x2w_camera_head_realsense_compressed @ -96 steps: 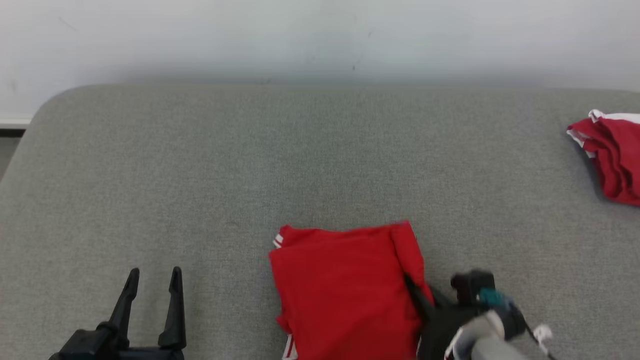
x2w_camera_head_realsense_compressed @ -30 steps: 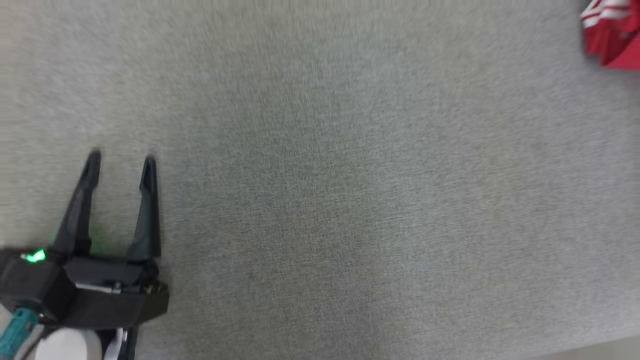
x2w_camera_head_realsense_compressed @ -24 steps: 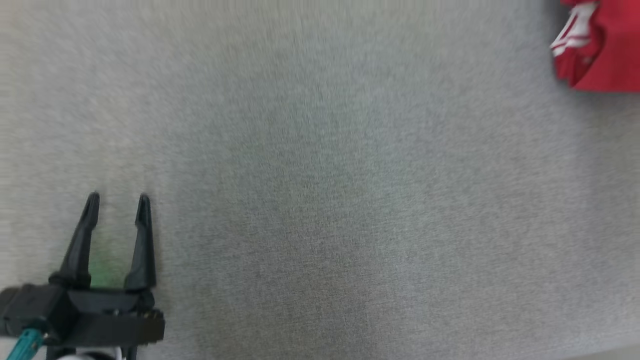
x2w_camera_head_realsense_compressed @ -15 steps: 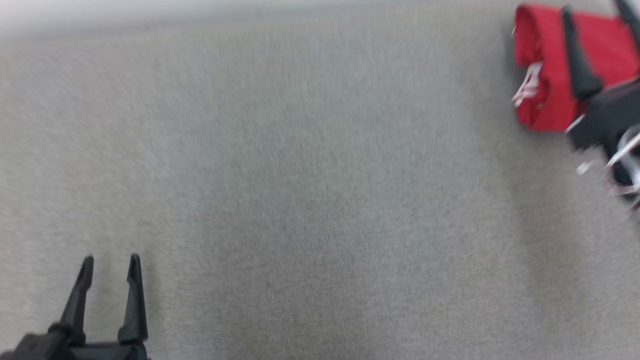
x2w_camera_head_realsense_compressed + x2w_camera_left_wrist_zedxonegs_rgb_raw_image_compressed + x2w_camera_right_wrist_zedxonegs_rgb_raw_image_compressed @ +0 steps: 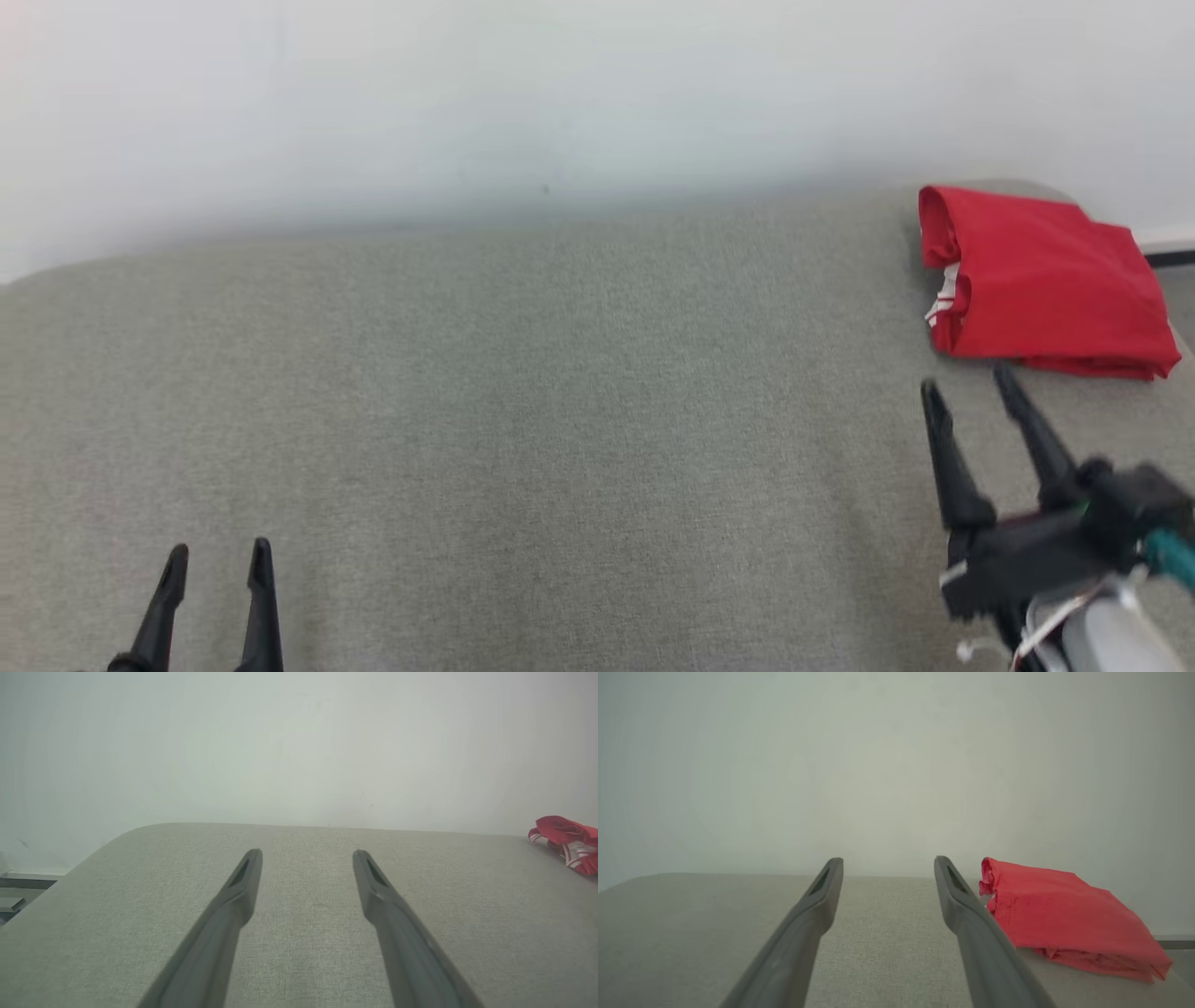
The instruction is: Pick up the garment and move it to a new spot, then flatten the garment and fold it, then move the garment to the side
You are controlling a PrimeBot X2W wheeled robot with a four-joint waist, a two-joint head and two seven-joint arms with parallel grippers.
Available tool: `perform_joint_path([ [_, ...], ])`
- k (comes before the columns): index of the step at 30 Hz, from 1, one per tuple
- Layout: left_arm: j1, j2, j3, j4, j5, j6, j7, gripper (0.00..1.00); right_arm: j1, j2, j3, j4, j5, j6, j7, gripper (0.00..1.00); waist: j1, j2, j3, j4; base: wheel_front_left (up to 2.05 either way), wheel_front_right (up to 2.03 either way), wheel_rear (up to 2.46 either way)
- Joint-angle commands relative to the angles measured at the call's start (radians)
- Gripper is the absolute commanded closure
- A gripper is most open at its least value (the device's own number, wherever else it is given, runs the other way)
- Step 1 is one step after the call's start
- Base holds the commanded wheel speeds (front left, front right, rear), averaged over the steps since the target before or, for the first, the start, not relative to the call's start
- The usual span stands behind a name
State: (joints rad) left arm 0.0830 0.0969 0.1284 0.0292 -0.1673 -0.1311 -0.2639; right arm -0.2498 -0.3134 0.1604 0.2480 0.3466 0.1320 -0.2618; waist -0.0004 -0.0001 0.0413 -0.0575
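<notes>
In the head view, the folded red garment (image 5: 1041,280) lies at the far right corner of the grey padded surface (image 5: 560,392), close against the wall (image 5: 467,93). Its right end sits almost on the rounded edge. Your right gripper (image 5: 966,380) hangs just short of it, fingers spread and empty, tips pointing at its near hem. Your left gripper (image 5: 219,547) is well apart at the lower left, also spread and empty. The job looks close to done, so the main risk is any forward drift of the right arm. That would shove the stack toward the edge or ruck up the top layer.

In the left wrist view, the left gripper (image 5: 307,851) has its fingers wide over bare fabric. The garment (image 5: 565,842) is only a red bundle with white stripes far off to the right, so there is little danger from this arm unless you sweep it across.

In the right wrist view, the right gripper (image 5: 888,860) stands open. The garment (image 5: 1064,914) lies just beside its right finger, and loose folds show along the garment's lower edge. If you turn the wrist to the right, that finger could catch those folds and drag the pile open or off the corner.
</notes>
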Motion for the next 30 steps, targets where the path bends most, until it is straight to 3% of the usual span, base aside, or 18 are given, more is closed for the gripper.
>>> perform_joint_path([
  [1,0.014,-0.002,0.001,0.009,0.002,0.001,0.000,0.00,0.047,0.018,-0.013,-0.017,-0.012,-0.003,-0.003,0.00,0.0004,0.0001,-0.039,0.024,0.00,0.00,0.00],
  [12,0.014,-0.001,-0.022,0.064,-0.017,0.001,0.000,0.00,0.284,0.155,-0.082,-0.126,-0.083,-0.003,-0.003,0.00,0.0004,0.0001,-0.070,0.048,0.00,0.00,0.00],
  [30,-0.013,0.030,-0.081,0.133,-0.050,0.001,0.000,0.00,0.281,0.191,-0.075,-0.112,-0.111,-0.003,-0.004,0.00,0.0004,0.0001,-0.090,0.090,0.00,0.00,0.00],
])
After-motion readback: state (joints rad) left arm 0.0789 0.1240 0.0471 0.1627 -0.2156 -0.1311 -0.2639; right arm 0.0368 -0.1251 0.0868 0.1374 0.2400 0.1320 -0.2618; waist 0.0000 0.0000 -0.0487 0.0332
